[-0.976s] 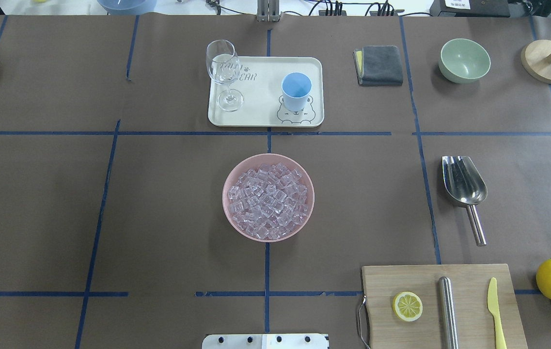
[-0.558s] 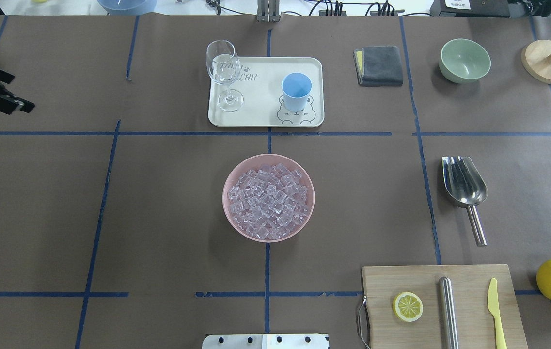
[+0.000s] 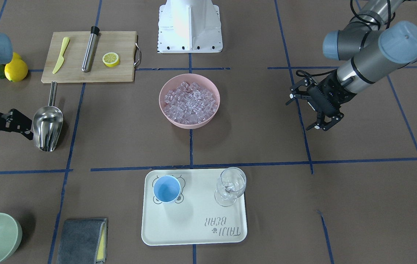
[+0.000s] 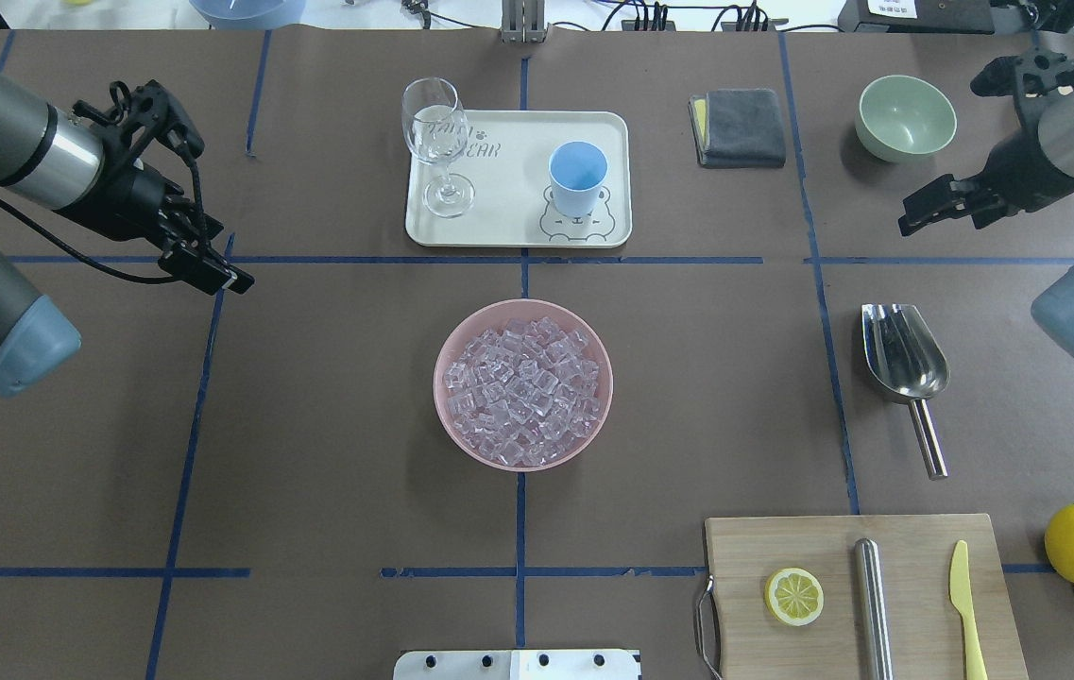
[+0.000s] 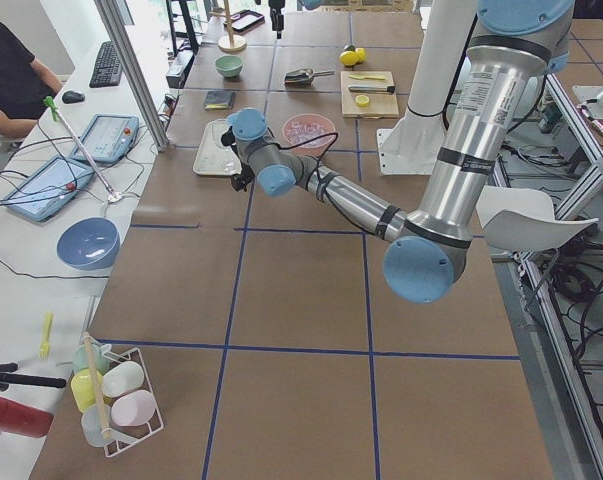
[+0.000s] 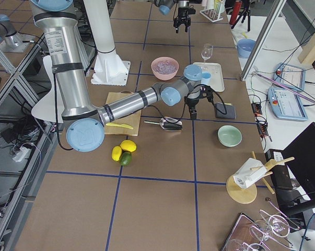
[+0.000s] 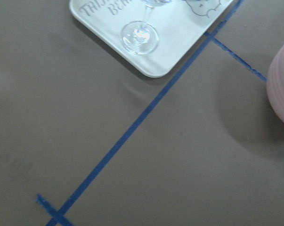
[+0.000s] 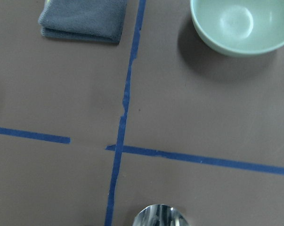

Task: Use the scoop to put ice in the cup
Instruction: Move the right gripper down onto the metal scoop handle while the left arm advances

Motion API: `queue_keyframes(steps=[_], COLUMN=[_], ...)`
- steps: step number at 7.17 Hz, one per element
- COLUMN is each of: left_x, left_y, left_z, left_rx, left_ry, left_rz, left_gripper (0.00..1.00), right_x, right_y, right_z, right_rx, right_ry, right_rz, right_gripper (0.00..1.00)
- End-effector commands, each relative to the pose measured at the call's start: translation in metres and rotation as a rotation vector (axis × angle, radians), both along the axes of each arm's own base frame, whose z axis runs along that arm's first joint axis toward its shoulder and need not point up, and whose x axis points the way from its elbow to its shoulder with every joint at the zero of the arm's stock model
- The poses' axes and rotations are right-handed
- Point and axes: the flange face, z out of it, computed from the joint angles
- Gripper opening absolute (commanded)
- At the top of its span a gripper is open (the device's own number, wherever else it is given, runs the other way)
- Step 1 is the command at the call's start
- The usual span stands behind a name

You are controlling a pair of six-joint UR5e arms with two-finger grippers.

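Brown paper marked with blue tape lines covers the table (image 4: 310,425). At its centre a pink bowl (image 4: 439,378) holds the ice (image 4: 522,387), a heap of small clear cubes. Farther from the robot, a pale tray (image 4: 508,198) bears the cup (image 4: 578,175), upright at the tray's right, and a stemmed glass (image 4: 433,123) at its left. The scoop (image 4: 905,364) lies flat on the table well to the right of the pink bowl, trough toward the far side and handle toward the near side; nothing touches it. The right gripper (image 3: 10,138) hangs above the table just beyond the scoop's trough, between it and a green bowl (image 4: 905,118), fingers spread and empty. The left gripper (image 3: 305,112) hovers left of the tray, fingers likewise spread and empty. A cutting board (image 4: 754,548) lies near right.
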Motion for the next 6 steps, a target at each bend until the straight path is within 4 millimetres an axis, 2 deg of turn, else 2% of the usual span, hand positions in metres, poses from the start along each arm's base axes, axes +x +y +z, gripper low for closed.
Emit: queue_keyframes(steps=[1,2,3,4,6], left_x=[0.011,0.019,0.033,0.033,0.034], left_y=[0.006,0.005,0.011,0.012,0.011], left_z=[-0.008,-0.022,-0.027,-0.027,-0.026], left_rx=[0.017,0.042,0.044,0.045,0.044], left_ry=[0.014,0.027,0.032,0.032,0.030], left_rz=[0.019,0.028,0.049,0.051,0.050], left_gripper=[1.00,1.00,1.00,1.00,1.00], right_x=[-0.002,-0.021,-0.042,-0.063,-0.076], right_y=[0.087,0.106,0.121,0.142,0.168], right_z=[0.026,0.027,0.031,0.045,0.065], right_rx=[-0.104,-0.169,-0.211,-0.193,-0.210], right_ry=[-0.044,-0.045,-0.020,0.038,0.083], right_rz=[0.066,0.067,0.087,0.066,0.012], right_gripper=[1.00,1.00,1.00,1.00,1.00])
